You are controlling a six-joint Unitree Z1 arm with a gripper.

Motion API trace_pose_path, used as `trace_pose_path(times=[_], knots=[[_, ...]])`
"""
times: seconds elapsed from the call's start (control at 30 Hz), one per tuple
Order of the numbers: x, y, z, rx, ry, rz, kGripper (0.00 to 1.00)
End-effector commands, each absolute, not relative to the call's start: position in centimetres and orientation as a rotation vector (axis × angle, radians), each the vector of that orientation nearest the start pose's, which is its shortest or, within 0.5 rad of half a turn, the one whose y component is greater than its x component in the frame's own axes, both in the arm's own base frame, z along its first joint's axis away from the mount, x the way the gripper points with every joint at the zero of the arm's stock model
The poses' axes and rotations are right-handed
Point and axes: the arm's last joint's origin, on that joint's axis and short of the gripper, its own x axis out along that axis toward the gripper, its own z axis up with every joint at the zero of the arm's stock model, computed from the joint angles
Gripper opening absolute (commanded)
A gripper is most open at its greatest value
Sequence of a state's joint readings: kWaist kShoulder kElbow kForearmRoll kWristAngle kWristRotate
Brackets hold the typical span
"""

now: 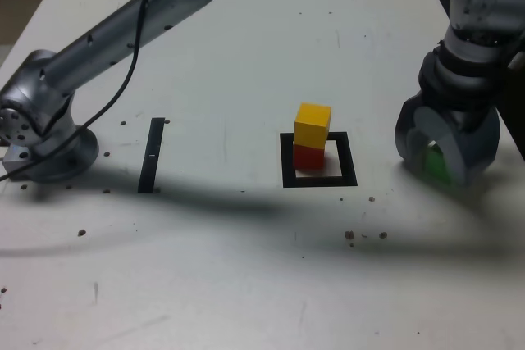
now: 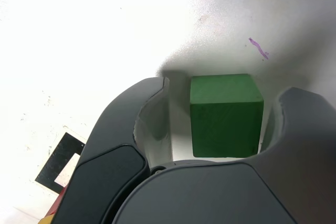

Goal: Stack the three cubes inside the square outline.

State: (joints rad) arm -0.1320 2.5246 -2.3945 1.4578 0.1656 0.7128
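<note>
My gripper (image 2: 223,116) stands apart around the green cube (image 2: 227,116), at three o'clock from the square outline (image 1: 347,161). Yellow cube (image 1: 312,126) sits upright on red (image 1: 308,157), inside its border.

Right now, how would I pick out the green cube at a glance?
On the pale table, go to the exterior view's right, past the black square outline. There the claw stands open around the green cube, one jaw on either side. Unlike the yellow cube stacked on the red one, it sits alone, outside the outline.
</note>
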Motion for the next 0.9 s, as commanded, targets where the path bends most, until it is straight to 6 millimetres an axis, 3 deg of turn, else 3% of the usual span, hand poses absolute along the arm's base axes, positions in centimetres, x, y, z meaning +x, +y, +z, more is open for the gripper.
trace_pose_path(times=[0.0,0.57,0.87], knots=[[50.4,-6.0,21.4,0.794,1.532,-0.543,0.28],[50.1,-5.9,22.0,0.796,1.539,-0.540,0.28],[48.0,-5.5,25.8,0.780,1.529,-0.474,0.28]])
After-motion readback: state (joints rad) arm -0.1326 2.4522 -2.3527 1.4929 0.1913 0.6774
